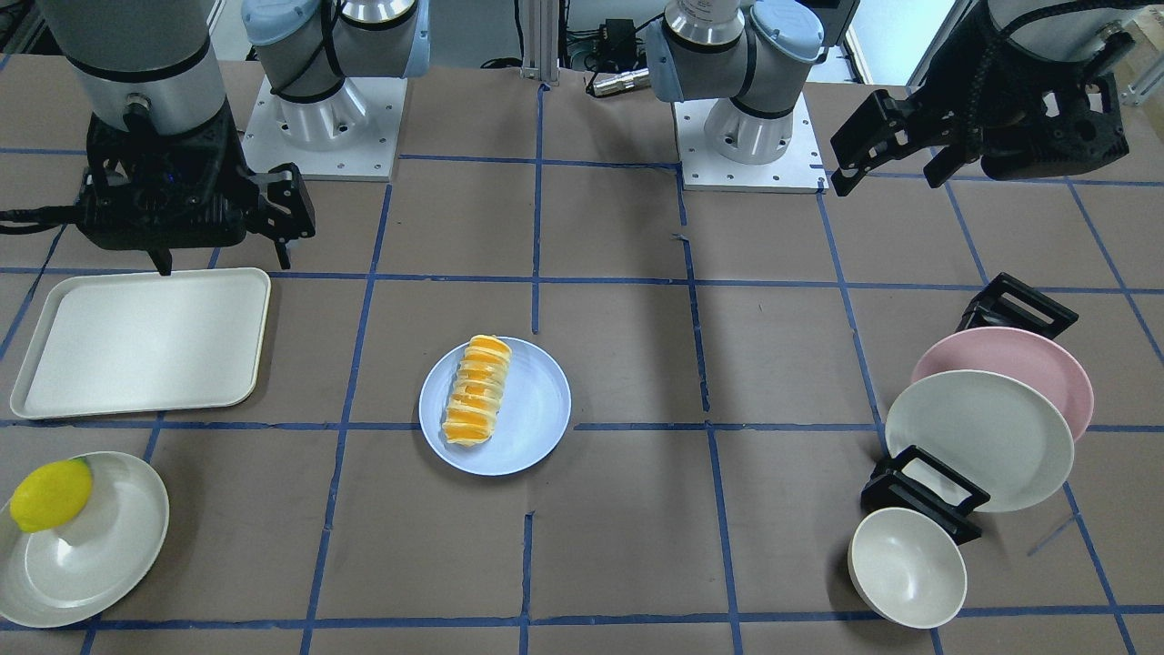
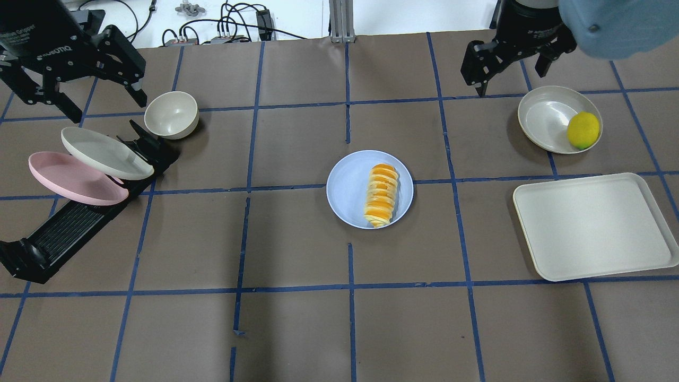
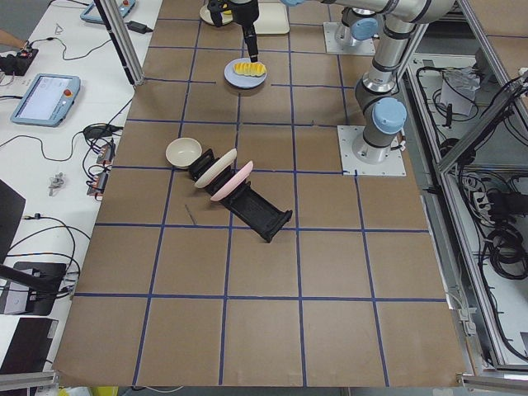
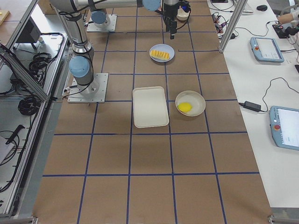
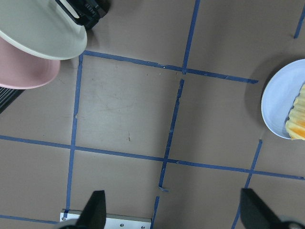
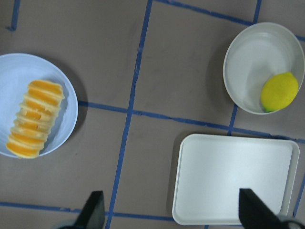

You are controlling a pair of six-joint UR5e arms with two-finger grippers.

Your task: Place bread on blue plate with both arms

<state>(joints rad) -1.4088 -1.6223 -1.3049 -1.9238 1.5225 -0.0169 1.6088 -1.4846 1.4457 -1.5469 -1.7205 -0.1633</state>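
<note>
Seen from above, the left pincer [image 2: 109,109] hangs over the far left corner of the worktop [image 2: 297,239]. Its two fingers are spread wide and they hold nothing. Under it and a little nearer, a black rack [image 2: 69,228] lies at an angle. A pink plate [image 2: 63,178] and a cream plate [image 2: 101,151] lean tilted in the rack, the cream one overlapping the pink one. A small cream bowl [image 2: 171,114] stands on the worktop just beside the far end of the rack.

Near the middle of the worktop is the blue plate [image 2: 347,185], flat on the brown surface. The bread [image 2: 381,195] lies on it, on the right half of the plate, and its near end reaches the rim.

Further right, the right pincer [image 2: 510,79] hangs over the far edge, also spread wide and empty, well apart from the bread. Just right of it, a cream dish [image 2: 543,116] holds a yellow lemon [image 2: 583,130] against its right rim. Nearer to the robot lies a cream rectangular tray [image 2: 594,225].
</note>
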